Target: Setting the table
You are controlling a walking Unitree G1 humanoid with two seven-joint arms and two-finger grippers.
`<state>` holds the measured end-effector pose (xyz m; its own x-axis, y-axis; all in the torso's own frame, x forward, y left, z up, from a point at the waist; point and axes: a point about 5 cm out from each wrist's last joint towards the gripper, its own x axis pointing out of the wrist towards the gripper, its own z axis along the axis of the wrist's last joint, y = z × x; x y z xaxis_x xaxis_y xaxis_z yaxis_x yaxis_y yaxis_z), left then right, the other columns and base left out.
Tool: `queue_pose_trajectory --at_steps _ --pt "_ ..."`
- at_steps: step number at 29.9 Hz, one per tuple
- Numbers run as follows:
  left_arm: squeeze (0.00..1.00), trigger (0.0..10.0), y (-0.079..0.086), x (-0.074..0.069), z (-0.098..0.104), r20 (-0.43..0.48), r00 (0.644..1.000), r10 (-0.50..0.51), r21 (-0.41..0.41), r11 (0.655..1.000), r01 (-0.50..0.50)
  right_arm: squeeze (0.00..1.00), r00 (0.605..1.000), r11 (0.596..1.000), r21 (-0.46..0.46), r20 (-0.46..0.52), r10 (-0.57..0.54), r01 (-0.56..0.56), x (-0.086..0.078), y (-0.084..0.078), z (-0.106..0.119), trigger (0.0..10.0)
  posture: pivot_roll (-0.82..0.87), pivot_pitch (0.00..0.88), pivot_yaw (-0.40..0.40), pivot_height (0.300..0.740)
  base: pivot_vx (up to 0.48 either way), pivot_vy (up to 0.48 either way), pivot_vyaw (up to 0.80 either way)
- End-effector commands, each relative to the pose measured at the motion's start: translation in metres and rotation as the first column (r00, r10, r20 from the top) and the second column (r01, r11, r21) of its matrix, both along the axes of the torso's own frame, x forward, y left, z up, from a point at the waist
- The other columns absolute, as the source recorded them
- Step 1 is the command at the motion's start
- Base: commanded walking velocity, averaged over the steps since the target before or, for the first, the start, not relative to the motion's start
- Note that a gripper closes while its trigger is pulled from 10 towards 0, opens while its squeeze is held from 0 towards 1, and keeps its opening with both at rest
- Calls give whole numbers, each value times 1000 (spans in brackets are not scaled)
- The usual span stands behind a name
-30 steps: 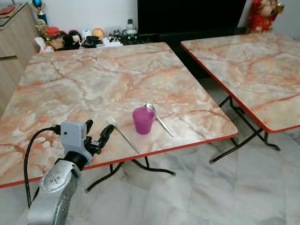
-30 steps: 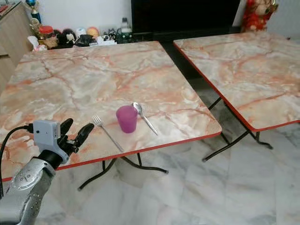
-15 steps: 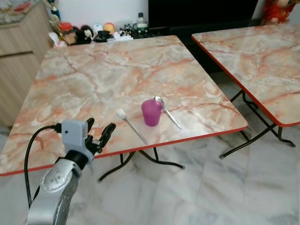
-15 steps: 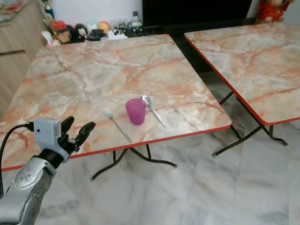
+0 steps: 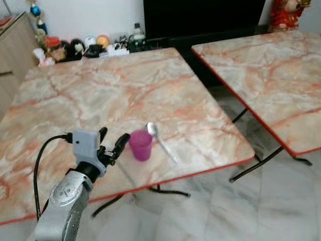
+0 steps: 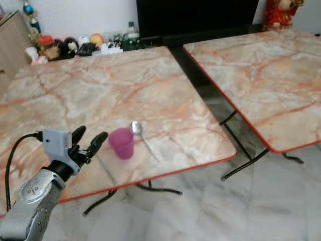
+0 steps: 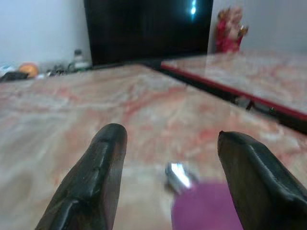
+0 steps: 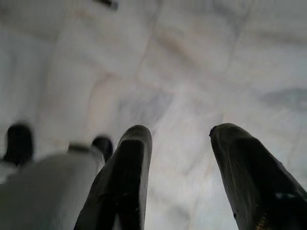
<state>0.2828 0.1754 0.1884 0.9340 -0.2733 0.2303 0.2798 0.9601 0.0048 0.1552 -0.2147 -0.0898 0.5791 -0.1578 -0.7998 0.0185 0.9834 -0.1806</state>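
Your left end effector (image 5: 113, 143) is raised over the near edge of the marble-patterned counter (image 5: 100, 95), its two black fingers (image 7: 93, 177) spread apart with nothing between them. It sits just to the left of the purple cup (image 5: 140, 144), close to it but apart from it as far as you can tell from the head views. In your left wrist view the cup (image 7: 206, 208) appears low between the two fingers, blurred, with the bowl of the spoon (image 7: 178, 174) just beyond it.

The cup stands upright near the front of the counter. The metal spoon (image 5: 159, 139) lies just to its right, bowl towards the far side and handle pointing at the near red-trimmed edge. The frames are blurred, so you cannot make out any fork beside the cup.

Your right end effector (image 8: 180, 177) points down at the pale marble floor (image 8: 192, 76), fingers spread and empty.

A second counter (image 5: 266, 70) of the same pattern stands to the right, separated by a gap. Against the far wall you have a row of small jars and ornaments (image 5: 80, 45), and a red figurine (image 5: 283, 14) at the far right.
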Motion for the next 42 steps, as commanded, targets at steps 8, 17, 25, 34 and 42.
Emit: queue_pose_trajectory --at_steps 8,17,25,34,42 --pt "0 10000 3 -3 -8 -55 998 -15 10 1000 15 0 1000 1000 16 -29 -4 4 -8 12 -5 10000 41 124 3 740 0 0 0" --pt "0 10000 6 -2 -9 -78 997 -4 3 1000 4 0 1000 1000 23 -19 -7 8 -6 11 -4 10000 43 123 3 740 0 0 -233" --pt "0 10000 1 -5 -11 -201 977 -76 61 994 89 0 1000 1000 21 -22 -5 6 -7 10 -5 10000 49 125 2 740 0 0 0" --pt "0 10000 -2 4 -2 -271 959 -76 79 992 101 0 1000 1000 26 -22 1 -1 -6 14 -5 10000 47 122 6 740 0 0 0" --pt "0 10000 -6 0 -6 -384 916 -113 132 976 176 0 1000 1000 25 -25 -5 5 -7 13 -5 10000 50 123 8 740 0 0 0"
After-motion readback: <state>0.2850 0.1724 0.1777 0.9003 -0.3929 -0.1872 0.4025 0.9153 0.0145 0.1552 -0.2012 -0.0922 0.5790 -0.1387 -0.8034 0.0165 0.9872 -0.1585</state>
